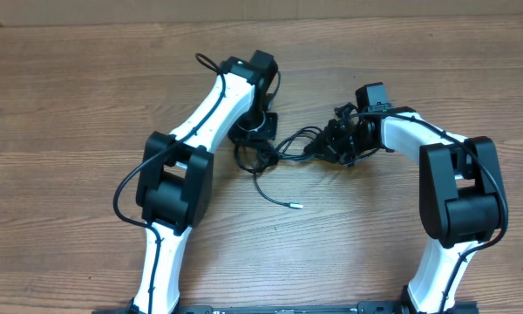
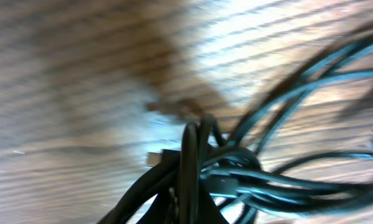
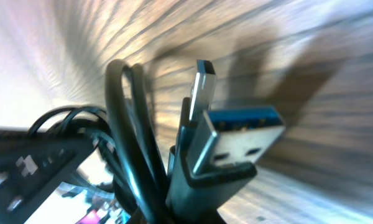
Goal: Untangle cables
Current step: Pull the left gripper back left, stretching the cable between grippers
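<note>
**A:** What lies around the tangle, and is anything in the way?

**B:** Only the bare wooden table (image 1: 70,96) and the two white-and-black arms. The cables (image 1: 289,144) sit mid-table, strung between the left gripper (image 1: 254,131) and the right gripper (image 1: 338,139). Each arm's wrist leans over its own end of the bundle, so from overhead the knot is partly hidden under both.

**A:** Any slack outside the knot?

**B:** One cord trails toward the near edge and ends in a small metallic plug (image 1: 295,206), lying flat and apart from everything else.

**A:** How do the left jaws stand?

**B:** Closed. The left wrist view is blurred, but black cords (image 2: 236,180) rise in a tight bunch from the bottom centre and fan out to the right above the wood. They look pinched there, though the fingers themselves don't show.

**A:** And the right?

**B:** Also closed, on the cables' other end. A USB plug with a blue insert (image 3: 236,146) fills its wrist view, tilted, with a slimmer plug (image 3: 203,84) upright just behind and cord loops (image 3: 130,143) just beside it on the left.
</note>
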Robot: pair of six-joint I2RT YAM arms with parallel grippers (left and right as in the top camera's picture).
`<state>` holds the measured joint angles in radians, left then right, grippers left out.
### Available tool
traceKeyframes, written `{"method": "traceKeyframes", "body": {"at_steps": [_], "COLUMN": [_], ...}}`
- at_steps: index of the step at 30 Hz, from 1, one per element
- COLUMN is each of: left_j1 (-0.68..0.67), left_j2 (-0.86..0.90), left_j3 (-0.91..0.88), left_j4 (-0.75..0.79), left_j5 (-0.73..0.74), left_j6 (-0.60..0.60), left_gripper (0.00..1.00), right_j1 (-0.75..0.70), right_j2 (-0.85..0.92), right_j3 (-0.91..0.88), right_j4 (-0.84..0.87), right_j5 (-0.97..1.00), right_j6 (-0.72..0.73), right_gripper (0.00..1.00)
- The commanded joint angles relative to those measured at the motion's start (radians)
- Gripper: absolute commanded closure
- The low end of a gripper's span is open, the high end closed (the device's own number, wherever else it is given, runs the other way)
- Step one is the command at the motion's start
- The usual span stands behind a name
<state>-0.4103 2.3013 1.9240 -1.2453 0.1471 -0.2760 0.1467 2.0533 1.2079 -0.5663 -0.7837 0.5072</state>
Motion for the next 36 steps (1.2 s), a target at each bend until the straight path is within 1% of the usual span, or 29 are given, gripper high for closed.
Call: {"method": "traceKeyframes", "body": {"at_steps": [1, 7, 11, 14, 17, 23, 29, 36], "left_j1": [0.078, 0.107, 0.131, 0.151, 0.171, 0.215, 0.285, 0.373], "left_j2": [-0.045, -0.045, -0.045, -0.045, -0.045, -0.045, -0.045, -0.045], "left_j3": [-0.03, -0.135, -0.231, -0.298, -0.334, -0.333, -0.333, -0.333], "left_j4": [0.004, 0.107, 0.213, 0.282, 0.321, 0.33, 0.324, 0.315], "left_j5": [-0.233, -0.234, -0.233, -0.233, -0.236, -0.228, -0.23, -0.105], "left_j6": [0.125, 0.15, 0.15, 0.15, 0.149, 0.145, 0.04, 0.028], "left_gripper": [0.96, 0.96, 0.96, 0.96, 0.96, 0.96, 0.96, 0.96], "right_j1": [-0.048, -0.101, -0.131, -0.142, -0.142, -0.143, -0.155, -0.159], "right_j2": [0.006, 0.006, 0.006, 0.006, 0.006, 0.006, 0.006, 0.006], "right_j3": [-0.01, -0.01, -0.01, -0.01, -0.01, -0.01, -0.01, -0.01], "right_j4": [-0.013, -0.012, -0.012, -0.011, -0.013, -0.019, -0.069, -0.122], "right_j5": [-0.065, -0.277, -0.335, -0.343, -0.314, -0.271, -0.172, 0.001], "right_j6": [-0.056, -0.124, -0.124, -0.124, -0.124, -0.123, -0.124, -0.123], "right_gripper": [0.96, 0.96, 0.96, 0.96, 0.96, 0.96, 0.96, 0.96]}}
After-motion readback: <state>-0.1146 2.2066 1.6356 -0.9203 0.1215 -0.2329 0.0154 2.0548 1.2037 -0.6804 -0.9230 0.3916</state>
